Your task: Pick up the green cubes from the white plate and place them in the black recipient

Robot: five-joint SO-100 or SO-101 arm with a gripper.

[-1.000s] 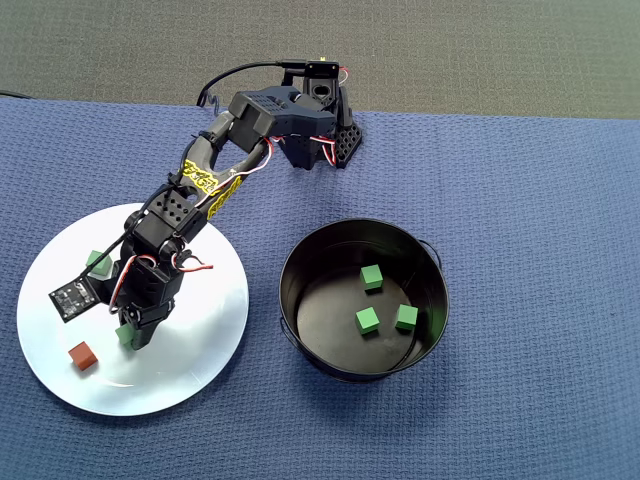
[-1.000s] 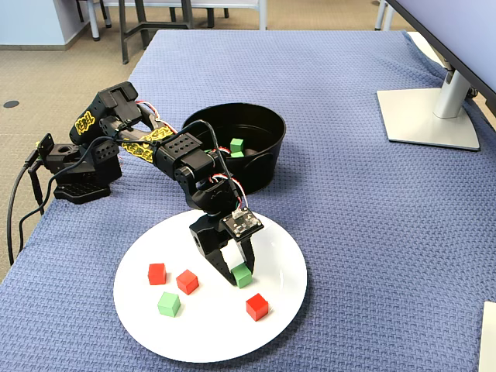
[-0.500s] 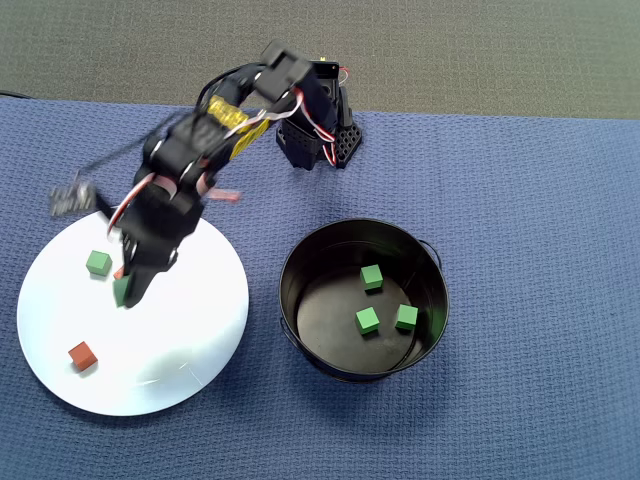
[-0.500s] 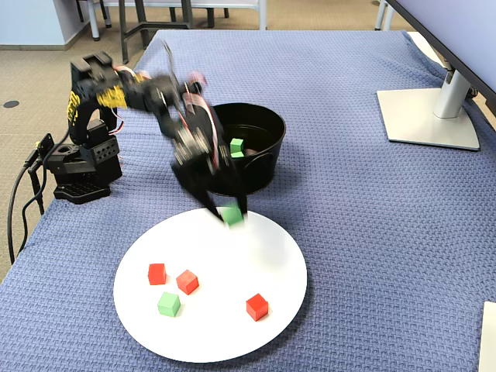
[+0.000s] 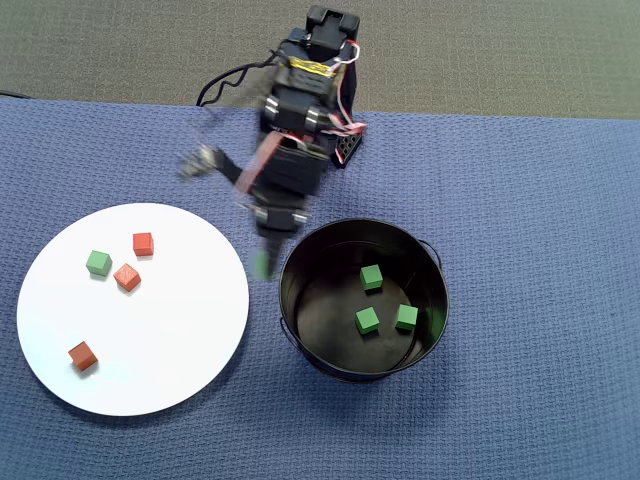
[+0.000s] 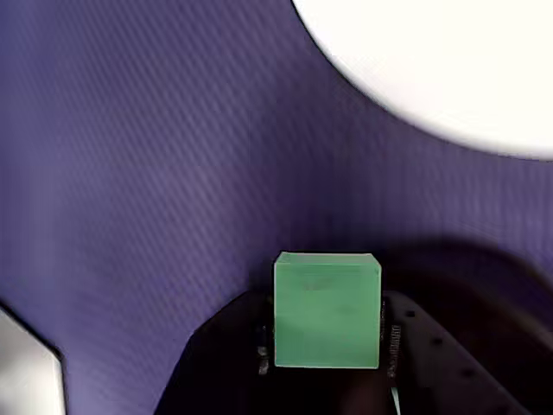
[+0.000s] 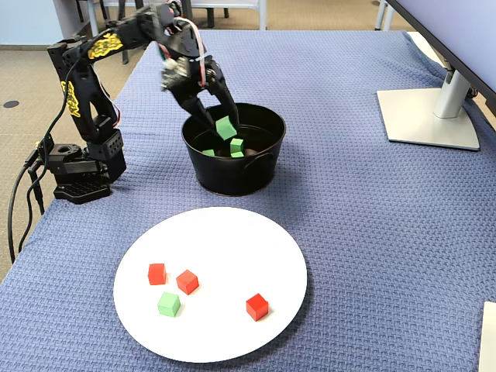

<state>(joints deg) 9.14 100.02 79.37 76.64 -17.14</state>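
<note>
My gripper (image 5: pixel 264 262) is shut on a green cube (image 6: pixel 327 309), held above the blue cloth between the white plate (image 5: pixel 160 330) and the black bucket (image 5: pixel 300 345). In the fixed view the held cube (image 7: pixel 225 127) appears over the middle of the bucket's (image 7: pixel 232 174) opening. Three green cubes lie inside the bucket (image 5: pixel 371 277) (image 5: pixel 367 320) (image 5: pixel 406 317). One green cube (image 5: pixel 98 262) rests on the plate, and it also shows in the fixed view (image 7: pixel 169 304).
Three red-orange cubes sit on the plate (image 5: pixel 143 243) (image 5: pixel 127 276) (image 5: pixel 83 355). The arm's base (image 7: pixel 77 167) stands at the cloth's left edge in the fixed view. A monitor stand (image 7: pixel 430 116) is at the far right.
</note>
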